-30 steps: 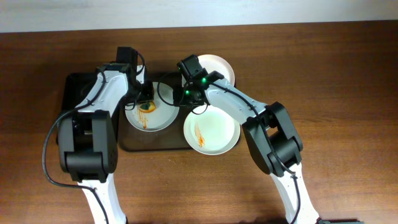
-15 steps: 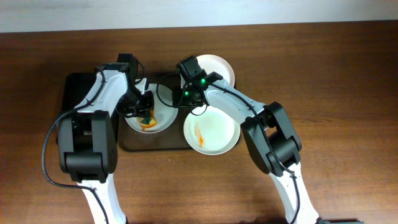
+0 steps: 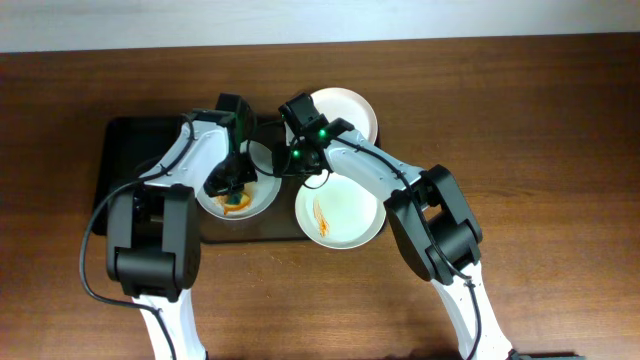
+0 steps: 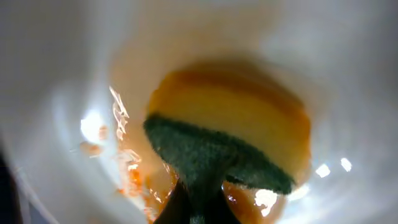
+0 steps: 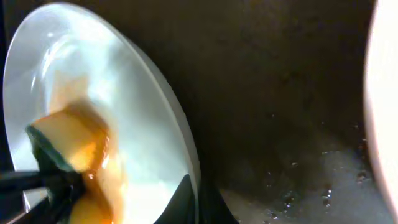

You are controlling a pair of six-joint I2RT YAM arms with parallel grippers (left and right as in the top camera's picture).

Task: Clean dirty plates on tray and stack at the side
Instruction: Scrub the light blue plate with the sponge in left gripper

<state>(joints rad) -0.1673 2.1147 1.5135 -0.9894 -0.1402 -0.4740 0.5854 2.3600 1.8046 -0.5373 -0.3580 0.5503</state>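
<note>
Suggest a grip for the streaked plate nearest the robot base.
Pinch the streaked plate by its rim at the near-right edge, coming from the robot's side. It lies flat and shallow, so only the lip offers a hold. The sauce sits left of centre, and that edge looks unobstructed.

Setting reads as a robotics lab bench, not a working kitchen. A black-and-white left arm (image 3: 150, 235) and right arm (image 3: 440, 225) rise from the lower frame over a brown wood-grain table (image 3: 540, 130), with loose cabling and green indicator lights at upper centre. A plain pale wall (image 3: 400, 18) runs along the top edge.
</note>
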